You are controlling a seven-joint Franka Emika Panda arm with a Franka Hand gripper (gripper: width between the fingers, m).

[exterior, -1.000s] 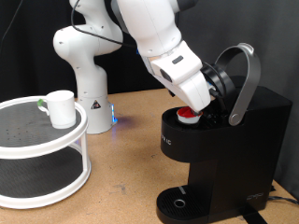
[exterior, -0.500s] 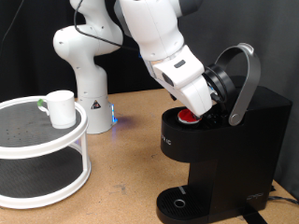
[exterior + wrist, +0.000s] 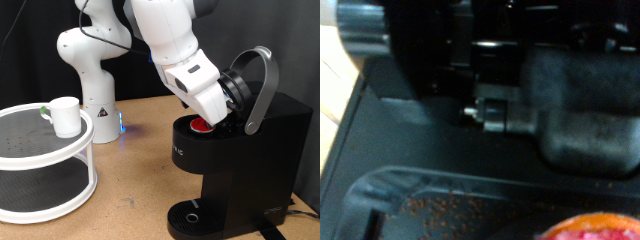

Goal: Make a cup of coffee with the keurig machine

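Note:
The keurig machine point(image 3: 250, 165) stands at the exterior view's right with its silver-grey lid handle point(image 3: 262, 85) raised. A pod with a red top point(image 3: 203, 125) sits in the machine's open chamber. My gripper point(image 3: 214, 117) hangs just above that pod, and its fingers are hidden behind the white hand. The wrist view shows the dark inside of the keurig machine point(image 3: 510, 110) up close, with the red pod point(image 3: 605, 228) at one corner and no fingers in sight. At the exterior view's left, far from the gripper, the white cup point(image 3: 65, 116) stands on a round shelf.
A white two-tier round shelf point(image 3: 50, 150) holds the cup on its upper level. The arm's white base point(image 3: 92, 80) stands behind it on the wooden table. The round drip tray point(image 3: 190, 216) at the machine's foot holds nothing.
The hand has moved slightly down and to the right toward the chamber. The pod has sunk deeper into the chamber; the lid and the cup have not moved.

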